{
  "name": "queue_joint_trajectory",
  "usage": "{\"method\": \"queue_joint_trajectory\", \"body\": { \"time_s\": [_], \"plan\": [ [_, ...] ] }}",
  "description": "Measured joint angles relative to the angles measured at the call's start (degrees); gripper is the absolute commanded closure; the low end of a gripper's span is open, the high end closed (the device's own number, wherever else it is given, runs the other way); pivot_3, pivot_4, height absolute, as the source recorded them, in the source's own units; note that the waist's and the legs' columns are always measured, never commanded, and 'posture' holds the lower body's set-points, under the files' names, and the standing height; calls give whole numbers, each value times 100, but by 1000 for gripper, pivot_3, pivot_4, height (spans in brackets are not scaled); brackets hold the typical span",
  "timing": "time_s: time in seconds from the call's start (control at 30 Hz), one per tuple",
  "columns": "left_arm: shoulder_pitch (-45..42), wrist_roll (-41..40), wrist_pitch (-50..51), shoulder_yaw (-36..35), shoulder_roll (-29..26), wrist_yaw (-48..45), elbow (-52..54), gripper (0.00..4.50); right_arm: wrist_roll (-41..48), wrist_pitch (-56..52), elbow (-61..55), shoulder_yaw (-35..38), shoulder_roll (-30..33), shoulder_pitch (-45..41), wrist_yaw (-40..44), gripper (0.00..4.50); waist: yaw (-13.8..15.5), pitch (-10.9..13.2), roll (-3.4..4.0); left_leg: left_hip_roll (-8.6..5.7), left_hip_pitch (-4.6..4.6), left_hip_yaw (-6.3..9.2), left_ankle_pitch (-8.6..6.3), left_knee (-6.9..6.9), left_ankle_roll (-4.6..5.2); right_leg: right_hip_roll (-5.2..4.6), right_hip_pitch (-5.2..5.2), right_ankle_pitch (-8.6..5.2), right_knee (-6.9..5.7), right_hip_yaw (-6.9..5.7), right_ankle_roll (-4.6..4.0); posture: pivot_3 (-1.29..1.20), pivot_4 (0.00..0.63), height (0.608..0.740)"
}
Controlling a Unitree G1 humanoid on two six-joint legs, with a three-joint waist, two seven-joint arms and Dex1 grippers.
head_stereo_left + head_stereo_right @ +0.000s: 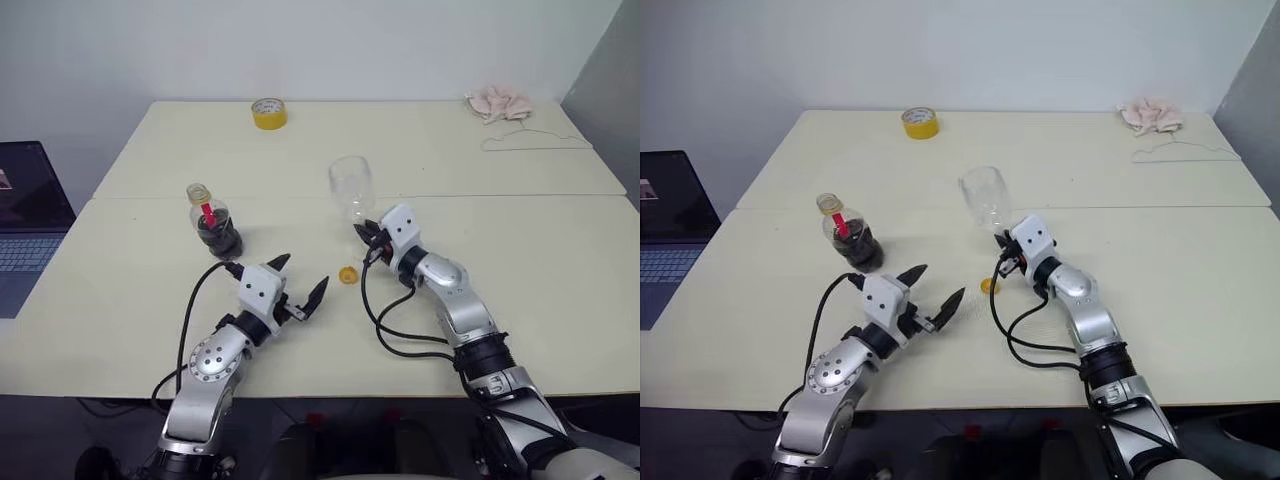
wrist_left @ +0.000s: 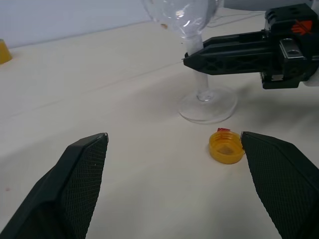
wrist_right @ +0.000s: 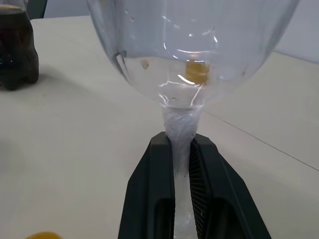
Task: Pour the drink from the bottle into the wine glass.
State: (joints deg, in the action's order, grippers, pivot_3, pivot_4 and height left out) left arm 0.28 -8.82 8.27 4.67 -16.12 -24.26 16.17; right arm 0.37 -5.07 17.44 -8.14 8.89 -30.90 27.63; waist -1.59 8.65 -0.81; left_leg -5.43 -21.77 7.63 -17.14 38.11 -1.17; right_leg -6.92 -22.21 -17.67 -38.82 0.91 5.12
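A: The right wrist view shows the right gripper [image 3: 182, 164] clenched on the stem of the wine glass [image 3: 192, 55], just under the empty bowl. The glass is tilted to the left near the middle of the table [image 1: 520, 260], its foot off the surface.

B: And the bottle [image 1: 212, 222]?

A: Well to the left of the glass and a little farther than the left gripper [image 1: 298, 281], uncapped, with the drink [image 1: 218, 236] filling its lower part. The yellow cap [image 1: 347, 275] lies on the table just on the near side of the glass's foot.

B: What would make this step go well?

A: Probably steadying the glass by the stem without tilting it further, and taking the bottle round its body, so nothing spills.

B: The arms' pose?

A: The right forearm reaches forward and leftward, its gripper roughly level. The left arm hovers low, its fingers spread wide and empty, pointing toward the cap.
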Motion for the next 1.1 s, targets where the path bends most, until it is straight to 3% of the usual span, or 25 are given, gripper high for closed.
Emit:
{"method": "queue_joint_trajectory", "body": {
  "time_s": [0.53, 0.93, 0.97, 1.1],
  "plan": [
    [-102, 0, 0, -63, -63, -12, -71, 0, 164, -1097, -634, -36, 291, 183, 244, 4336, 15, -84, 7, 0, 10, 3, -1, -7, 1, 0, 16, 0, 19, -2, 0, 0, 150, 740],
    [-114, 0, 0, -65, -103, -8, -91, 0, 239, -1596, -417, -93, 337, 278, 271, 245, -30, -82, 8, 5, -3, -5, 0, -15, 0, 5, 12, -1, 8, 8, -1, 0, 150, 740],
    [-114, 0, 0, -65, -103, -7, -92, 0, 249, -1609, -417, -93, 338, 283, 269, 24, -27, -82, 8, 4, -4, -6, 0, -15, 0, 4, 12, -1, 9, 8, -1, 0, 150, 740],
    [-114, 0, 0, -66, -104, -8, -94, 0, 263, -1640, -455, -96, 378, 306, 279, 24, -23, -82, 8, 4, -4, -5, 0, -14, 0, 4, 13, -1, 10, 7, -1, 0, 150, 740]
  ]
}}
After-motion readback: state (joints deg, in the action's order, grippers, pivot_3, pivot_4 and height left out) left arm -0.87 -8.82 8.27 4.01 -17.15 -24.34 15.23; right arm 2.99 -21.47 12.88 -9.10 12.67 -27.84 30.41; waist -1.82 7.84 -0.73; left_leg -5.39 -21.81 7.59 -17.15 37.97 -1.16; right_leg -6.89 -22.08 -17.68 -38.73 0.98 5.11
